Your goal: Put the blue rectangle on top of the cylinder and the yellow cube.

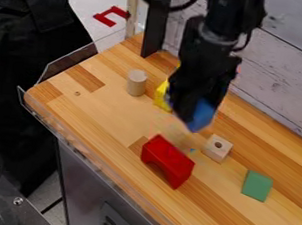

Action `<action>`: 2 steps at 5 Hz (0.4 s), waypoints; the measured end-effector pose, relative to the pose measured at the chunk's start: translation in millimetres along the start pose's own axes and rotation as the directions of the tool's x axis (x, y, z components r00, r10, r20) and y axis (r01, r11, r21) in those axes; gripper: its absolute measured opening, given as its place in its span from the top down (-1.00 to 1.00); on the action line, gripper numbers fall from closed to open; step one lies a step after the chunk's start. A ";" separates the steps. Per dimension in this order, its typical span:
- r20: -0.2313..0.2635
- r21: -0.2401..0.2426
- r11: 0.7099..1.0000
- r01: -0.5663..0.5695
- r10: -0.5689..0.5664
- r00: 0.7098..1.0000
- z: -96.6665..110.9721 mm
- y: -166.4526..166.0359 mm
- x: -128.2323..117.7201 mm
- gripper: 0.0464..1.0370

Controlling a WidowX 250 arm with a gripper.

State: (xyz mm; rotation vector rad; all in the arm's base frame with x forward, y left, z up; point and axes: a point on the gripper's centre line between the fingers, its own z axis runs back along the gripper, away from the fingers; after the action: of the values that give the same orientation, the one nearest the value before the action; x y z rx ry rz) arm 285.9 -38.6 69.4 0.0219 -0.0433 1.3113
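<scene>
1. Over the far part of the wooden table [100, 114]: black gripper [192, 91], pointing down; gripping the blue block.
2. Right at the gripper's lower end and partly hidden behind it: blue block [202, 115], tilted.
3. Just left of the gripper, on the table and partly covered: yellow cube [160, 95].
4. Left of the yellow cube, upright, with a gap between: pale wood cylinder [136, 83].
5. Nearer the camera: red arch [166, 152], and to its right a pale holed cube [215, 152].
6. Farther right, lying flat: green block [257, 186].
7. Behind the table: plank wall [278, 71].
</scene>
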 end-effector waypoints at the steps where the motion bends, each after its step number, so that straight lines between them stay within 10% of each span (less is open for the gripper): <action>1: 0.037 -0.013 1.000 -0.017 0.018 0.999 7.4 -6.2 7.2 -0.04; 2: 0.040 -0.035 0.998 -0.054 0.056 0.998 8.4 -7.7 17.1 -0.04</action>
State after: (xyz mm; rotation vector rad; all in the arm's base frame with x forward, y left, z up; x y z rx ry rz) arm 297.6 -24.4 78.6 0.0188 -0.1017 1.3650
